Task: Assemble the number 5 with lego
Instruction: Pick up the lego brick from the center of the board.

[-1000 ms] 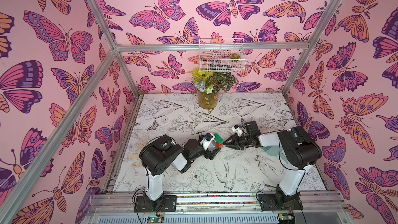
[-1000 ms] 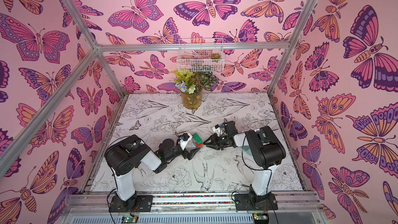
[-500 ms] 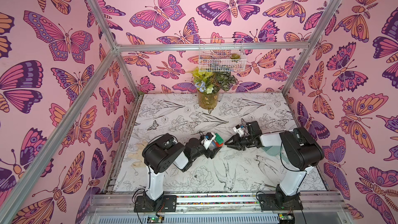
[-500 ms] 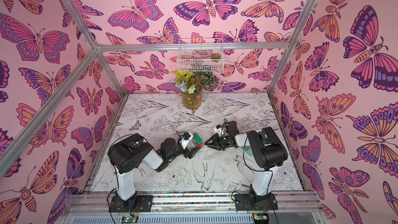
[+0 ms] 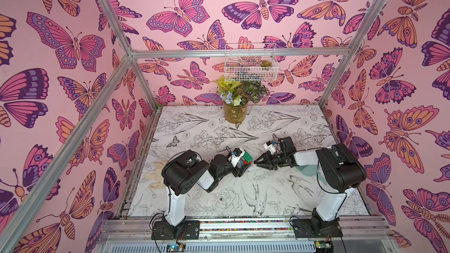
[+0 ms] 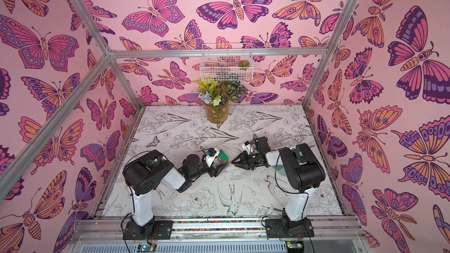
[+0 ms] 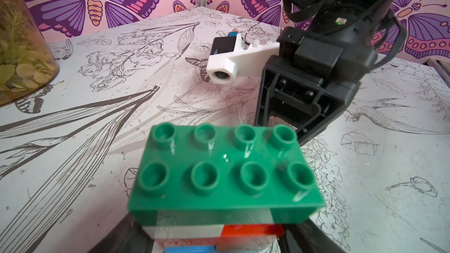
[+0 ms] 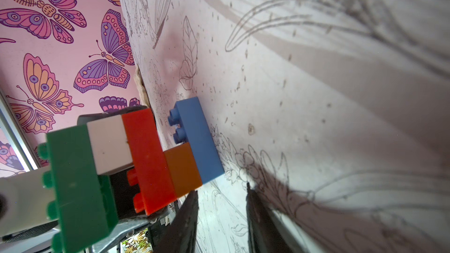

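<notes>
The number 5 (image 5: 245, 158) (image 6: 224, 157) stands mid-table as one stack: green bar on top (image 7: 224, 166), then white, red, orange, and the blue bar (image 8: 197, 142) down at the table. My left gripper (image 5: 243, 164) (image 6: 222, 165) (image 7: 214, 239) is closing on it, one finger at each end of the red bar. My right gripper (image 5: 257, 163) (image 6: 235, 162) (image 8: 220, 188) is just to the right of the stack and apart from it. Its fingers stand a little apart and hold nothing.
A glass vase of plants (image 5: 235, 114) stands at the back of the table. A white wire basket (image 5: 250, 65) hangs on the wall above it. A pale teal flat piece (image 5: 308, 170) lies under the right arm. Pink walls enclose three sides.
The left jaws have narrowed toward the ends of the stack. Both arms have hardly moved, and the right gripper stays beside the stack.
</notes>
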`<state>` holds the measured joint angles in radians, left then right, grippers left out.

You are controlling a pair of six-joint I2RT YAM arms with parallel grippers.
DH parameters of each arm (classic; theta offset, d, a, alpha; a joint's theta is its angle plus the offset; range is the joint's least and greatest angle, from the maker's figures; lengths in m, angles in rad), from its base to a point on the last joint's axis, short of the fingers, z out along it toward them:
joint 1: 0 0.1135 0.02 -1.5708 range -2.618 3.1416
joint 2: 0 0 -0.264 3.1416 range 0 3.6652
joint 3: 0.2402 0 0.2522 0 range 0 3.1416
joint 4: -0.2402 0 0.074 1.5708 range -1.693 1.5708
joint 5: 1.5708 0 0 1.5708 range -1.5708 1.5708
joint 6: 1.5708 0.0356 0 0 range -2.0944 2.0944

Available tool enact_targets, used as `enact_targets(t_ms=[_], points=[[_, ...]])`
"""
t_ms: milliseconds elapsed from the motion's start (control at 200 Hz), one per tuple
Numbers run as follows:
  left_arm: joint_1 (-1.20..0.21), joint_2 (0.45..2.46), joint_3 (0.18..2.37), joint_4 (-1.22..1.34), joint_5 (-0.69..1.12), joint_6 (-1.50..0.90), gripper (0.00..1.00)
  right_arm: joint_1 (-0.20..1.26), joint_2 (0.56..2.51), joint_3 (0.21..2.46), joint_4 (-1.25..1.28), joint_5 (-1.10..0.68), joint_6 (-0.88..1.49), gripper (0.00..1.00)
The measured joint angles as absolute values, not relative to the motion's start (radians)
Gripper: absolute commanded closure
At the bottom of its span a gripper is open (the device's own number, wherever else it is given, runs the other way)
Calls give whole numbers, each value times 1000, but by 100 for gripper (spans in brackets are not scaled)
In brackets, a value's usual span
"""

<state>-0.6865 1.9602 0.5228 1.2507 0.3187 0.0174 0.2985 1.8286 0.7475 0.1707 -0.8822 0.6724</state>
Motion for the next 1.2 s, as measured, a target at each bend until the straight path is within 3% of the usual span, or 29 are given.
enact_targets(t_ms=[295,496,906,1197], points=[[-686,1953,530,1222,321,18,48,296,1828,747,171,-882,672,65],[-686,1865,568,1013,317,18,56,292,1810,745,172,-882,673,65],[-701,1535,840,138,192,-58,61,269,1759,742,152,-861,653,66],[-715,1443,997,-532,84,-328,62,269,1758,746,99,-855,593,66]])
